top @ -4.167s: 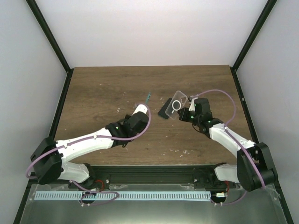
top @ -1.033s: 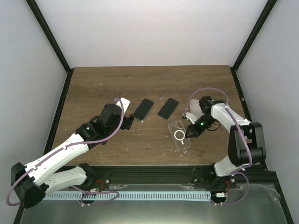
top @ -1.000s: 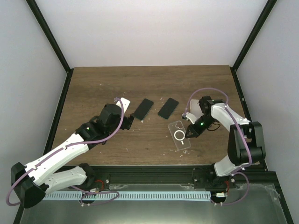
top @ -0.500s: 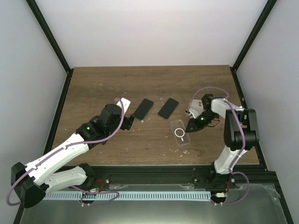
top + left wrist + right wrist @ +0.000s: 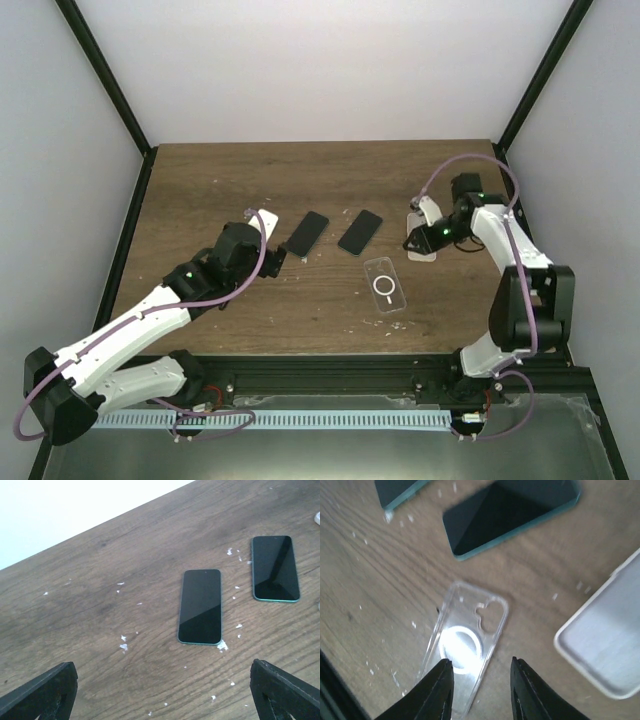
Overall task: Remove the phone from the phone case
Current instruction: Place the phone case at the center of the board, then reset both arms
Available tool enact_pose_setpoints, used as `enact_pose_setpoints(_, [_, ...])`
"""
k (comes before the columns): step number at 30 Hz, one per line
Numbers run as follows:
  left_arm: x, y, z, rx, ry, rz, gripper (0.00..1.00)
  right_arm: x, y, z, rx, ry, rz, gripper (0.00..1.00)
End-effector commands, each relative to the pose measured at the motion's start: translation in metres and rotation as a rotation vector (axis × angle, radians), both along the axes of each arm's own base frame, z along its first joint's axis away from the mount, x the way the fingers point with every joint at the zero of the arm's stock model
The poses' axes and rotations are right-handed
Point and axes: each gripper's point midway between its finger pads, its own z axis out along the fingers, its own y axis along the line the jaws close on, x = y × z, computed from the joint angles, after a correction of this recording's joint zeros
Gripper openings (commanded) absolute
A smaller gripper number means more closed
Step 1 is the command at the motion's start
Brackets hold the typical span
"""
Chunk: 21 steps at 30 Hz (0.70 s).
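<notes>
Nearest the arm bases: clear case [image 5: 386, 285], flat on the table [image 5: 200, 190], empty, ring mark and camera cut-out showing. It lies ahead of the right claw [image 5: 481, 662] and below its tips, touching neither finger.

Right claw: jaws parted a little, gap bare, gripping nothing, held off the wood. From above it hangs over a white case [image 5: 602, 642], which sits to the claw's right in the wrist view, flat, with its rim visible.

Left claw [image 5: 162, 695]: jaws spread wide with nothing between them, high over the wood.

Ahead of the left claw, slightly to its right: left phone [image 5: 200, 606], screen up, dark, bare of any case. Farther ahead and farther right: right phone [image 5: 275, 568], screen up, also bare, apart from the left phone. For the right claw, the right phone lies beyond the clear case, a strip of wood between them.

White flecks [image 5: 123, 638] scattered on the wood around both phones.
</notes>
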Motion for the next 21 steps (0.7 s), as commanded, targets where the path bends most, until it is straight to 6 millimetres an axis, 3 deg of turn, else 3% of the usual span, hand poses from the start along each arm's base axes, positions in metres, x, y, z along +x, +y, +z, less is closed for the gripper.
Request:
enact_pose_setpoints(1, [0.008, 0.014, 0.015, -0.012, -0.055, 0.092, 0.97, 0.027, 0.002, 0.066, 0.043, -0.232, -0.042, 0.35])
enact_pose_setpoints(5, [0.016, 0.033, 0.018, -0.073, -0.068, 0.193, 1.0, 0.041, 0.003, 0.122, 0.101, -0.442, -0.132, 0.42])
enact_pose_setpoints(8, [0.025, 0.044, 0.017, -0.135, -0.028, 0.252, 1.0, 0.046, 0.001, 0.17, 0.146, -0.633, -0.179, 0.54])
enact_pose_setpoints(10, [0.03, 0.052, 0.014, -0.158, 0.012, 0.294, 1.0, 0.043, 0.001, 0.196, 0.18, -0.747, -0.205, 0.7])
enact_pose_setpoints(11, [0.033, 0.056, 0.013, -0.166, 0.028, 0.31, 1.0, 0.036, 0.001, 0.213, 0.204, -0.821, -0.211, 0.87])
enact_pose_setpoints(12, [0.034, 0.056, 0.013, -0.181, 0.044, 0.311, 1.0, 0.03, 0.003, 0.219, 0.233, -0.866, -0.213, 0.98])
enact_pose_setpoints(13, [0.035, 0.056, 0.014, -0.196, 0.051, 0.309, 1.0, 0.023, 0.006, 0.224, 0.265, -0.908, -0.198, 1.0])
enact_pose_setpoints(15, [0.037, 0.058, 0.02, -0.22, 0.034, 0.315, 1.0, 0.018, 0.007, 0.227, 0.303, -0.943, -0.211, 1.0])
enact_pose_setpoints(18, [0.04, 0.066, 0.032, -0.252, -0.02, 0.368, 1.0, 0.033, -0.017, 0.214, 0.284, -0.918, -0.413, 1.0])
enact_pose_setpoints(21, [0.041, 0.076, 0.037, -0.256, -0.054, 0.423, 1.0, 0.031, -0.029, 0.204, 0.28, -0.923, -0.507, 1.0])
